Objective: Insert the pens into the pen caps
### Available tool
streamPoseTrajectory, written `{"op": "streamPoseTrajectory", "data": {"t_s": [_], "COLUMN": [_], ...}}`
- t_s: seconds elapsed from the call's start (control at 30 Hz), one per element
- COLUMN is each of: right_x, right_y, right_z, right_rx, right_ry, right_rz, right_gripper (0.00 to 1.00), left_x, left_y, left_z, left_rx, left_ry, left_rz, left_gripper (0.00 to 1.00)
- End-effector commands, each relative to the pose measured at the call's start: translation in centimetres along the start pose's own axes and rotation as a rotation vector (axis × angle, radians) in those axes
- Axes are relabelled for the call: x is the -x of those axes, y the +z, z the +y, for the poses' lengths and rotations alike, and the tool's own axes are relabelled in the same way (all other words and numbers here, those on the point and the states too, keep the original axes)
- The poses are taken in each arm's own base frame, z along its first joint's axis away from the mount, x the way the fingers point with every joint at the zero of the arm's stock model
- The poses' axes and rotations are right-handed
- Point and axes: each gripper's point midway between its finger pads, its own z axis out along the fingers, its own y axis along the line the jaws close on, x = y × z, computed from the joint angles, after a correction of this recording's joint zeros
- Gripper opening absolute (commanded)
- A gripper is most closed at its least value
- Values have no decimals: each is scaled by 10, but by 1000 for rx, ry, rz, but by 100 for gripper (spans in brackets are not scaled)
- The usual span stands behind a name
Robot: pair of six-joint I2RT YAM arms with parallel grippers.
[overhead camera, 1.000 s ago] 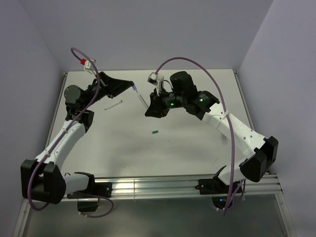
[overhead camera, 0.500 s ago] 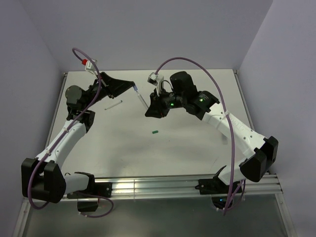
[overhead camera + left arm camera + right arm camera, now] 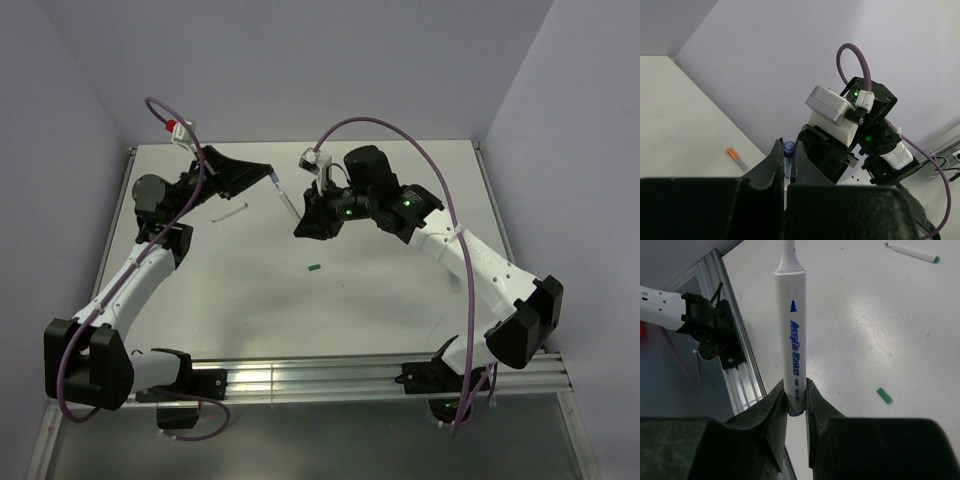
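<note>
My left gripper (image 3: 262, 172) (image 3: 788, 145) is shut on a small blue pen cap (image 3: 789, 148) (image 3: 272, 178), whose open end pokes out past the fingertips. Facing it, my right gripper (image 3: 303, 228) (image 3: 795, 390) is shut on the back end of a white pen (image 3: 792, 340) (image 3: 287, 203) with blue lettering. Its tip points at the blue cap and is very near it; I cannot tell whether they touch. A green pen cap (image 3: 314, 267) (image 3: 884, 395) lies on the table below the grippers. Another white pen (image 3: 229, 213) (image 3: 912, 252) lies to the left. A pen with an orange end (image 3: 732, 153) lies by the right wall.
The white table (image 3: 380, 290) is walled by lilac panels at the back and sides. An aluminium rail (image 3: 300, 375) (image 3: 735, 365) runs along the near edge between the arm bases. Purple cables (image 3: 400, 140) arch over both arms.
</note>
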Motion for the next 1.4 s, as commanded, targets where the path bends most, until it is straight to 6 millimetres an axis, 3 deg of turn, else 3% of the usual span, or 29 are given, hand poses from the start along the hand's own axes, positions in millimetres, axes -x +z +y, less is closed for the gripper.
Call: {"op": "streamPoseTrajectory", "data": {"t_s": [0.0,0.53,1.07,1.37], "right_x": [8,12,29,54], "right_y": [-5,-12,-15,-30], "right_z": [4,-6,4,36], "right_rx": [0,-5,34,177], "right_ry": [-30,7,-17,-99], "right_rz": [-36,-51,-81,-165], "right_gripper": [0,0,0,0], "left_x": [5,-3,-33,-53], "left_y": [2,0,7,-1], "left_z": [-12,-10,2,-24], "left_rx": [-46,-43,-8,-169], "left_ry": [32,23,15,32], "left_rz": [-9,9,74,113], "left_gripper": [0,0,0,0]}}
